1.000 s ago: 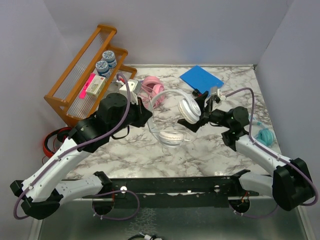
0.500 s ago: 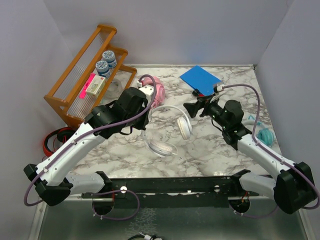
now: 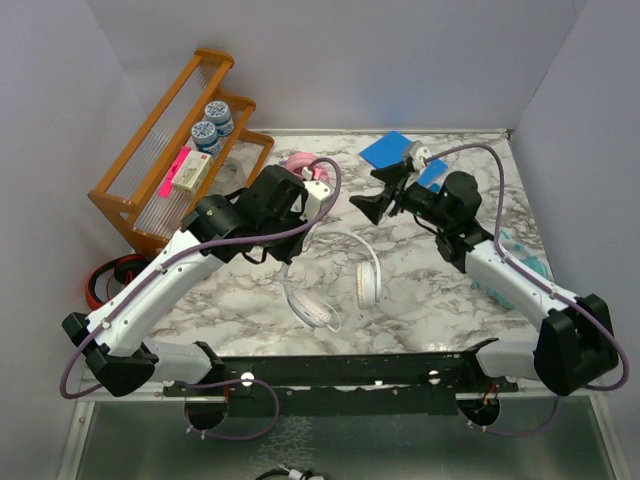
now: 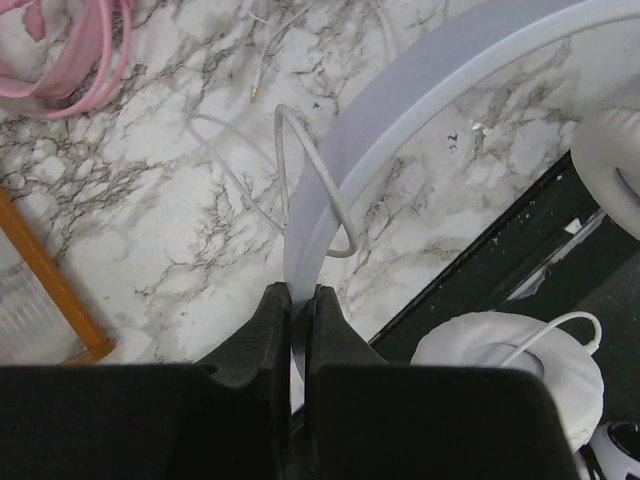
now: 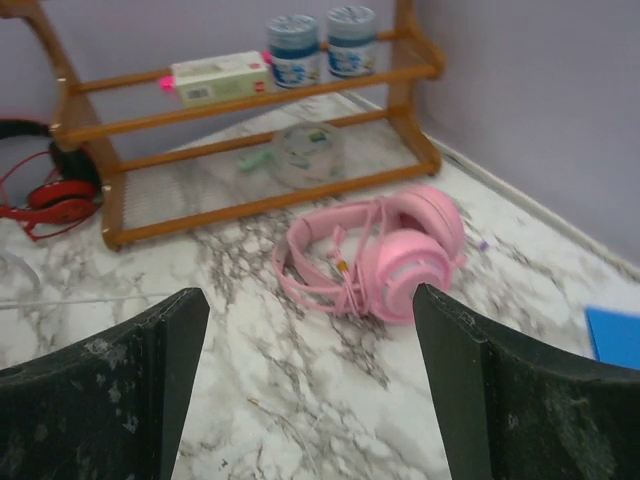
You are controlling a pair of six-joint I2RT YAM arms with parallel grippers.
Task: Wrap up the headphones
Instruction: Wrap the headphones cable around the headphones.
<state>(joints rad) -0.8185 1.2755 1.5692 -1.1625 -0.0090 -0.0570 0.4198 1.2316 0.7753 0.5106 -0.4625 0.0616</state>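
Observation:
The white headphones (image 3: 345, 240) hang by their headband from my left gripper (image 3: 292, 250), which is shut on the band (image 4: 420, 90). Their ear cups (image 3: 367, 283) sit near the table's front edge, and the thin white cable (image 4: 300, 170) loops loose in the air by the headband. My right gripper (image 3: 365, 205) is open and empty, raised above the table's middle and facing the pink headphones (image 5: 385, 250). The pink pair (image 3: 300, 162) lies with its cable bunched by the rack, partly hidden by my left arm. The teal pair (image 3: 530, 262) is mostly hidden under my right forearm.
A wooden rack (image 3: 170, 150) stands at the back left with blue-lidded jars (image 3: 212, 120) and a small box. A red-and-black headphone pair (image 3: 110, 280) lies off the table's left edge. A blue pad (image 3: 400, 152) lies at the back right.
My right gripper drew back, open. My left gripper moved down with the headband, and the headphones shifted toward the front edge.

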